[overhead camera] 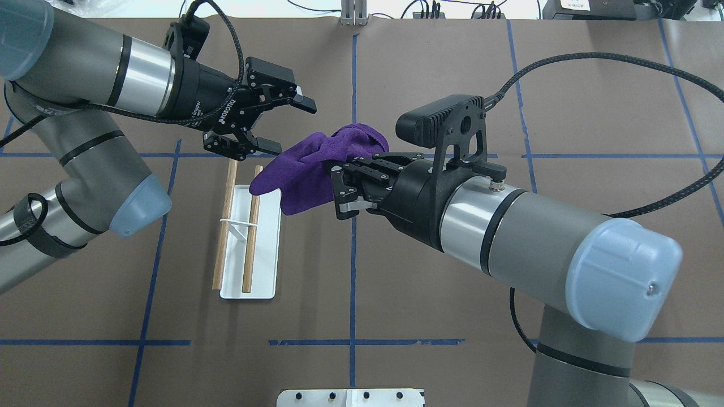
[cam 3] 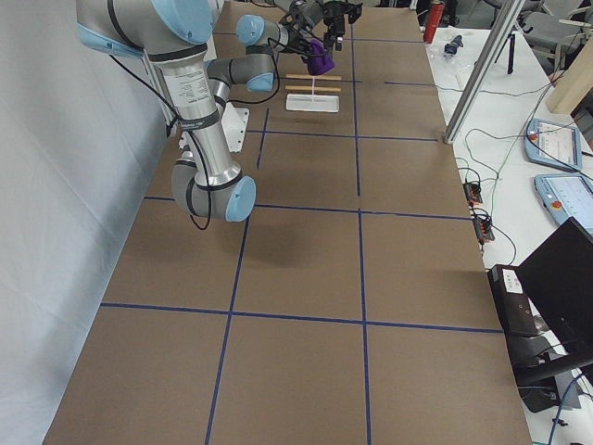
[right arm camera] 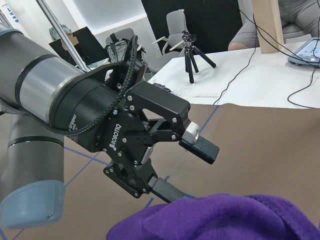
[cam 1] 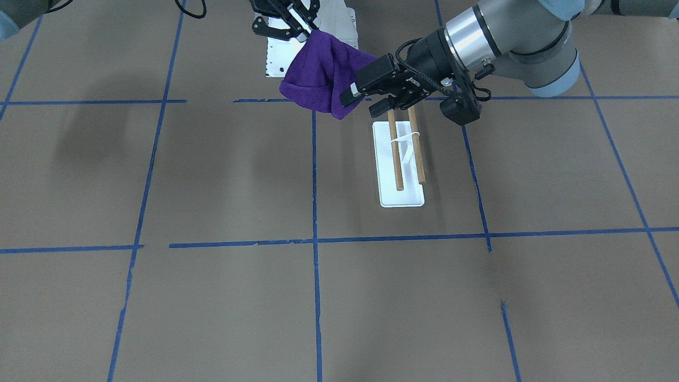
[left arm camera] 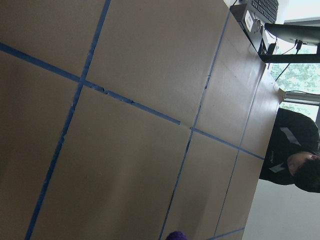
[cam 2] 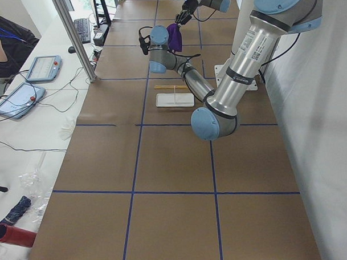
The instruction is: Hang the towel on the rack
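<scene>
A: Brown tabletop [overhead camera: 452, 85] with blue tape lines [overhead camera: 353, 271]. Where's the towel [overhead camera: 305, 169]?
B: Up in the air, bunched, pinched by the right tool [overhead camera: 335, 186].
A: And the left tool [overhead camera: 289, 127]?
B: Spread wide, holding nothing, at the towel's eleven o'clock seen from overhead.
A: The rack [overhead camera: 266, 249]?
B: On the tabletop, at the towel's seven o'clock.

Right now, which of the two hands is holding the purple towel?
The right hand: it is shut on the purple towel and carries it. The left hand is open beside the towel's tip and grips nothing.
</scene>
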Robot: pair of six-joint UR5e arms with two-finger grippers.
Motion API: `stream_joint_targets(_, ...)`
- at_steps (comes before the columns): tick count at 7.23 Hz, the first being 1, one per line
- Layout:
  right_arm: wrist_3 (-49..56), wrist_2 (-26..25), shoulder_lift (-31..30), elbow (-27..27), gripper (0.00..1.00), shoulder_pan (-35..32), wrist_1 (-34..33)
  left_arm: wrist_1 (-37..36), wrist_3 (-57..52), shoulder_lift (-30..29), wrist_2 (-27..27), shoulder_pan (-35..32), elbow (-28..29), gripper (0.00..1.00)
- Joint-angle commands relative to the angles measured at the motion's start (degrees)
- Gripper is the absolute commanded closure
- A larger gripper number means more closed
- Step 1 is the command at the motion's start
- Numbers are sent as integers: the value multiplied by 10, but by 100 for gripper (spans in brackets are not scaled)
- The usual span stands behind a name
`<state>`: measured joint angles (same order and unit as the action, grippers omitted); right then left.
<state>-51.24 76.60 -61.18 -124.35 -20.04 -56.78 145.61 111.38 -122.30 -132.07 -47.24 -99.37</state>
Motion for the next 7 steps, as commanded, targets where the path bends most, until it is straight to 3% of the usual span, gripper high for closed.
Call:
stream_joint_targets(1, 0, -2, -1, -4, 100, -1, 0, -1, 0, -4, 0, 6, 0, 1)
stream_joint_targets(3, 0, -2, -1, -4, 100, -1, -1, -1, 0, -13, 1, 14, 6, 2)
stream_joint_targets(4, 0, -2, -1, -5, 100, -1, 0, 0, 0, -14, 2, 14, 6, 8)
stream_joint_targets(5, 0, -2, -2, -5, 100, -2, 0, -1, 0, -13, 0, 14, 4, 26)
stream_joint_targets(6, 0, -2, -2, -4, 100, -2, 0, -1, 0, -13, 0, 14, 3, 54)
stream_joint_targets(7, 1, -2, -2, -4, 100, -2, 0, -1, 0, -11, 0, 14, 2, 75)
